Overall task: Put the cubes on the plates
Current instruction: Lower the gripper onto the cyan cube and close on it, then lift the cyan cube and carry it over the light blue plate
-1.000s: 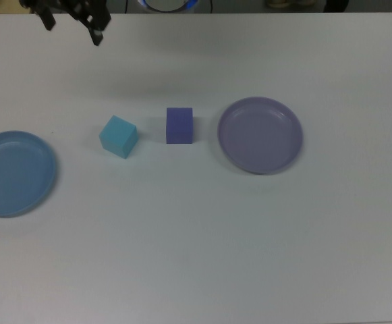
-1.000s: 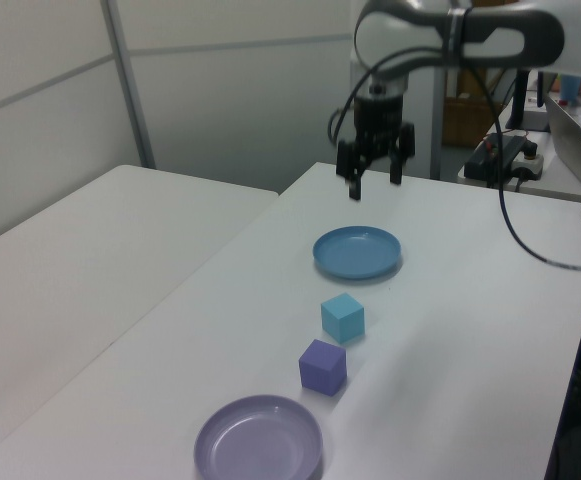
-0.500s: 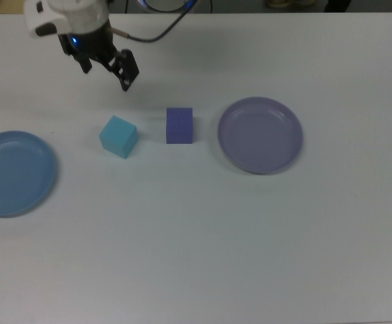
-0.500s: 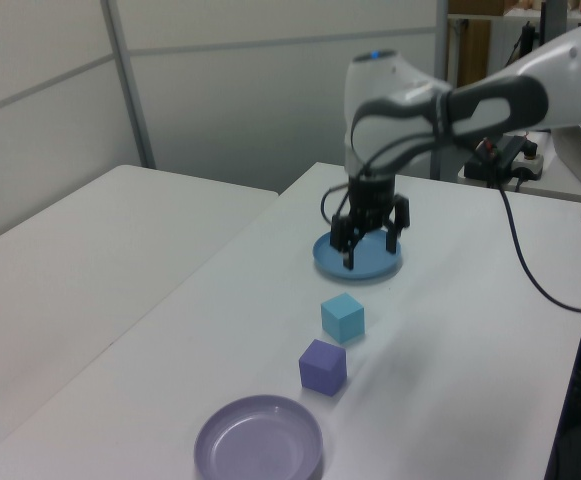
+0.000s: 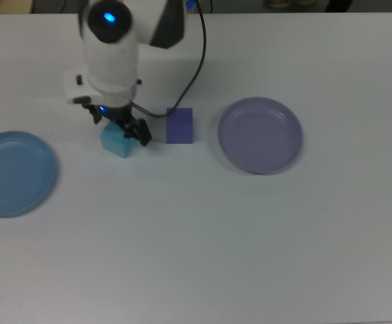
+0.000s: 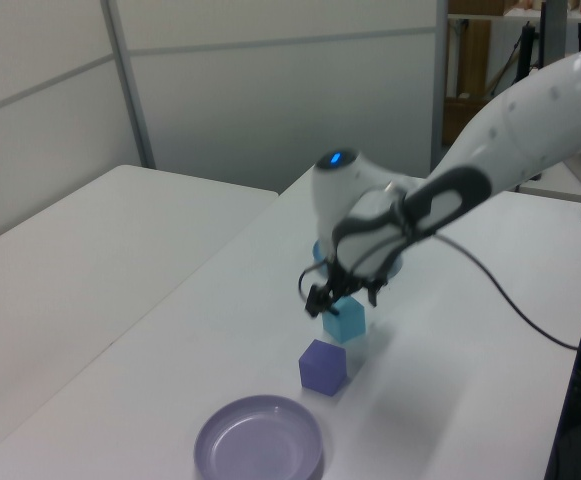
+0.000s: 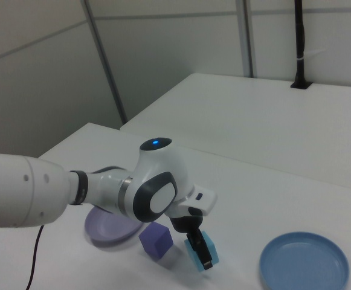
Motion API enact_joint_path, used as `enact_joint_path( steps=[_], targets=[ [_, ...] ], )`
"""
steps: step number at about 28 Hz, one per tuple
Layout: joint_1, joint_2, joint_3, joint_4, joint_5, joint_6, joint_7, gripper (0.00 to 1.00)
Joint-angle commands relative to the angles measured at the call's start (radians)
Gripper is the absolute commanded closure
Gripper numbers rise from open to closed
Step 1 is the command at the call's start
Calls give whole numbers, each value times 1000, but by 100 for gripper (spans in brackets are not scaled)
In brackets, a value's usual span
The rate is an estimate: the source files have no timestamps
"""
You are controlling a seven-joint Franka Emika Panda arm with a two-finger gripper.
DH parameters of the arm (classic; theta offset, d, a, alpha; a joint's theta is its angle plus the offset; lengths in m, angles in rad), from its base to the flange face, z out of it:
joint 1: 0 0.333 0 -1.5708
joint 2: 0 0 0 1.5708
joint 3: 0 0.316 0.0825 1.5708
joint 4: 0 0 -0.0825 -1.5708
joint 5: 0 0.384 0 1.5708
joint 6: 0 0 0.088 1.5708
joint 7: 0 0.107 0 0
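In the top view my gripper (image 5: 119, 127) is open and straddles the cyan cube (image 5: 117, 143), one finger at each side of it. In the left view the fingertips hang just above that cube (image 6: 346, 323); I cannot tell whether they touch it. The purple cube (image 5: 179, 125) sits just to the top view's right of it. Further right in the top view lies the lavender plate (image 5: 260, 135). The light blue plate (image 5: 12, 173) lies at the top view's left edge. In the right view one finger (image 7: 200, 252) crosses the cyan cube (image 7: 211, 251).
The white arm reaches in from the top view's upper edge, with a black cable trailing beside it. In the left view the arm hides most of the blue plate. A second white table stands on the left view's left.
The arm has swung down from the top view's upper left and lowered its open gripper over the cyan cube. Cubes and plates have not moved.
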Motion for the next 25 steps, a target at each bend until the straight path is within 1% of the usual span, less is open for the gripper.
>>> enact_joint_path(
  steps=[1, 9, 10, 11, 12, 16, 17, 18, 19, 20, 21, 22, 25],
  targets=[
    [30, 49, -8, 18, -76, 10, 72, 0],
    [27, 47, -8, 23, -78, 12, 68, 0],
    [25, 47, -8, 21, -78, 12, 68, 3],
    [25, 47, -8, 21, -78, 12, 65, 10],
    [21, 47, -8, 23, -78, 12, 61, 22],
    [17, 47, -9, 28, -78, 13, 53, 51],
    [16, 45, -9, 40, -73, 13, 39, 72],
    [13, 45, -11, 46, -68, 12, 36, 79],
    [8, 42, -11, 55, -67, 12, 33, 83],
    [4, 38, -11, 63, -67, 9, 33, 91],
    [4, 33, -12, 72, -67, 4, 35, 96],
    [1, 23, -17, 95, -64, -2, 36, 97],
    [-24, 4, -22, 136, -62, -28, 38, 97]
  ],
)
